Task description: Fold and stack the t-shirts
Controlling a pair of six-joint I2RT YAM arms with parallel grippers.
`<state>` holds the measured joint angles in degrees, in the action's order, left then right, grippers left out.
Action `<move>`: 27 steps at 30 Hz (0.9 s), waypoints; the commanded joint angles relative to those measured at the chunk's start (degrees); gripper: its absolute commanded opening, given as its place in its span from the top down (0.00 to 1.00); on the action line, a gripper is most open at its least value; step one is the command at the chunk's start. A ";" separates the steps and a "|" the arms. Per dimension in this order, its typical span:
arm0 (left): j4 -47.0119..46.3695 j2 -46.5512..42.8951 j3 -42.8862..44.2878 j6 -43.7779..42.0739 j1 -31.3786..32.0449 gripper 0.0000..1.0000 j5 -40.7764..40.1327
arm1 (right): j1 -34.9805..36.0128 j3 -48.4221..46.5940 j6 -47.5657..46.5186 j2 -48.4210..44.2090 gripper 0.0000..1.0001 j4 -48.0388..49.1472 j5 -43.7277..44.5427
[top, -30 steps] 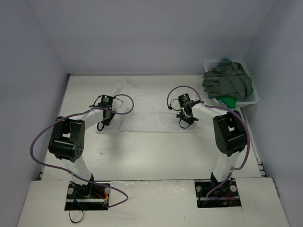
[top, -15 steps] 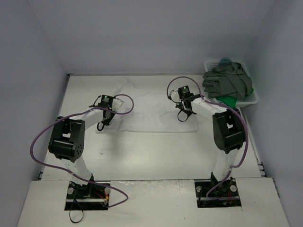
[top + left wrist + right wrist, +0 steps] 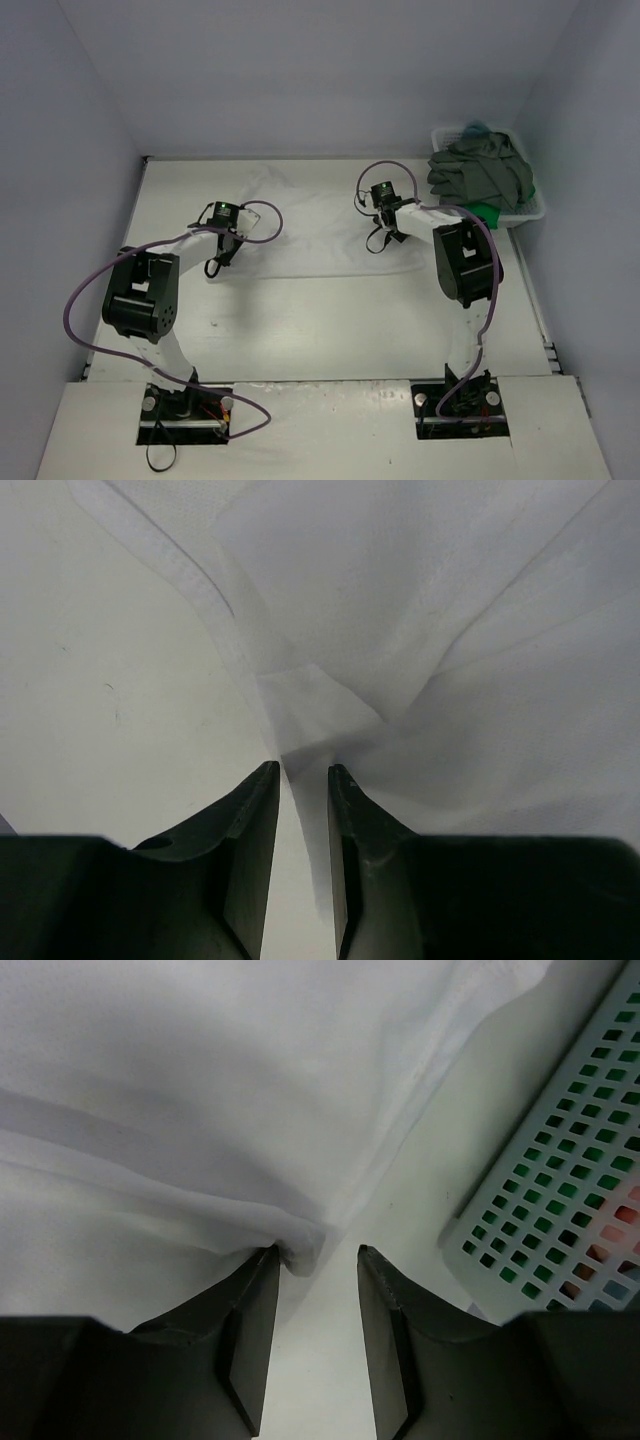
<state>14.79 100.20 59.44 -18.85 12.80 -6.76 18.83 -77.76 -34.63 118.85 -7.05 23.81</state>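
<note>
Item: white soft cloth short-sleeved t-shirt (image 3: 310,225), lying spread and creased on the white bench (image 3: 330,330), between the two arms. Left claw (image 3: 302,767): clamped on a pinched fold at the shirt's left edge, cloth running up between the fingers. Right claw (image 3: 317,1250): fingers apart, bare bench showing between them, the shirt's right hem touching one finger only. White plastic lattice basket (image 3: 530,215), far right of the bench: holds a crumpled dark grey cloth t-shirt (image 3: 480,170) on top, a bright green t-shirt (image 3: 482,213) under it, and a teal-blue t-shirt (image 3: 474,127) showing at the back rim.
</note>
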 commanded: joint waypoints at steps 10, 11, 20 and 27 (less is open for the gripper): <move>2.35 -3.00 6.56 -0.13 0.03 0.78 -2.02 | -0.46 -6.44 3.16 -2.48 0.64 -1.48 3.79; 2.70 -3.00 7.87 0.04 0.03 0.79 -2.11 | -0.63 -7.49 3.25 -2.48 0.64 -1.56 3.52; 6.04 -0.01 17.10 0.92 -1.19 0.78 -1.32 | -3.18 -13.47 3.87 1.56 0.64 -2.00 -0.34; 8.33 5.61 27.03 2.33 -2.78 0.78 0.00 | -7.39 -21.81 3.26 8.24 0.64 -1.92 -8.07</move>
<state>21.54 105.16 81.93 -17.74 10.83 -7.20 13.23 -95.39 -31.51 126.34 -8.99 19.51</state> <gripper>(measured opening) 0.215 0.364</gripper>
